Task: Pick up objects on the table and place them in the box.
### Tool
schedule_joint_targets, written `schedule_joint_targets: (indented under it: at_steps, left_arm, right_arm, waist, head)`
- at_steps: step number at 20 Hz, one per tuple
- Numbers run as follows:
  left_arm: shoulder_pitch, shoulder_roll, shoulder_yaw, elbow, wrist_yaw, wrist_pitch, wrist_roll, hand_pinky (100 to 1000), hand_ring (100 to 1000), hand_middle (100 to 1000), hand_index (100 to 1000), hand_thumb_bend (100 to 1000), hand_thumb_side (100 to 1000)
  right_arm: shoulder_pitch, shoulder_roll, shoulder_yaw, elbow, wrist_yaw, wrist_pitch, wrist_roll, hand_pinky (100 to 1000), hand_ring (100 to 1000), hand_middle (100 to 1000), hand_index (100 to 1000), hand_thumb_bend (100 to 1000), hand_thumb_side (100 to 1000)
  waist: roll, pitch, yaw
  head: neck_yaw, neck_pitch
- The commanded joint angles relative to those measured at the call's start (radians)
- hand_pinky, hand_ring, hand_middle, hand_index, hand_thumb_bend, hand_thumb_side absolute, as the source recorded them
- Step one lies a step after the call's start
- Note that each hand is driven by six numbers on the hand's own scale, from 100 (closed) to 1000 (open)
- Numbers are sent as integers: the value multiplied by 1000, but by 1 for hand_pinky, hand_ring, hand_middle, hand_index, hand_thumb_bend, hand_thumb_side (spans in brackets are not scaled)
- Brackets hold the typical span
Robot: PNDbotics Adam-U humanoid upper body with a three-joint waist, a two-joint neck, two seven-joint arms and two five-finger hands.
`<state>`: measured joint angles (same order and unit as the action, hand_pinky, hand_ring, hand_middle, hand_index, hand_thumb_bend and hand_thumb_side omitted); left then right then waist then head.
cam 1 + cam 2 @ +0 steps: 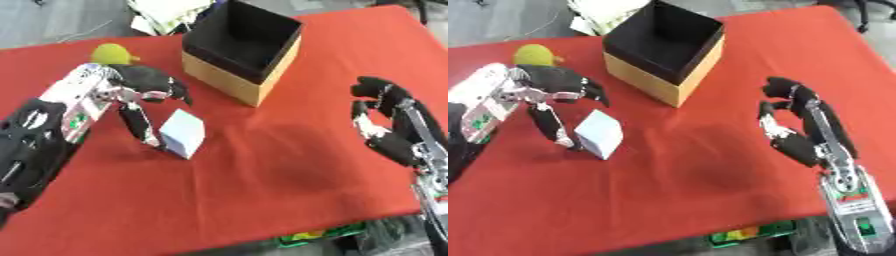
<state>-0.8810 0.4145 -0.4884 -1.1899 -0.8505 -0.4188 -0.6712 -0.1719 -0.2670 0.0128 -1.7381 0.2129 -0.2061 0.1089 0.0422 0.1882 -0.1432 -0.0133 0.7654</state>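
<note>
My left hand [144,95] is over the left part of the red cloth-covered tabletop [289,170]. Its fingers are spread and bent downward. The thumb [138,125] reaches down and touches the left face of a small pale blue-white cube [183,133]. The other fingers [179,91] point toward the box above the cube and do not touch it. The hand is not closed on anything.

The cube rests on the cloth, just in front of the left hand and well short of the box.

Open-topped square box, tan cardboard sides with black lining [242,50], stands at the far centre of the tabletop. Nothing shows inside it.

A round yellow-green object [112,53] lies on the cloth just behind my left wrist, to the left of the box.

My right hand [794,127] is at the right side, apart from all 3 things, fingers curled loosely with the palm facing left, holding nothing.
</note>
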Motion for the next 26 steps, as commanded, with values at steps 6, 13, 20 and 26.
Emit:
schedule_joint_targets:
  at_steps: [6,13,20,26]
  left_arm:
    - [-25,11,46,-3,86,12,53,717,649,554,677,381,251]
    - [-70,49,134,-93,180,118,117,707,633,537,661,360,211]
    - [-169,-1,225,0,84,236,280,704,654,570,696,397,191]
    - [-233,-83,277,178,-76,304,474,707,677,613,737,407,189]
  right_arm:
    - [-9,-7,-2,-20,-5,-3,6,723,804,732,859,100,411]
    - [-7,-9,2,-16,-6,-3,9,723,803,731,858,100,422]
    - [-18,-12,20,-14,-12,-6,25,723,801,730,858,100,433]
    - [-38,-13,44,-15,-22,-11,49,723,802,730,858,100,440]
  waist:
    - [-5,-13,-5]
    - [1,-13,-9]
    - [10,-1,-42]
    - [16,17,-95]
  head:
    - [3,5]
    - [1,5]
    - [15,5]
    - [38,5]
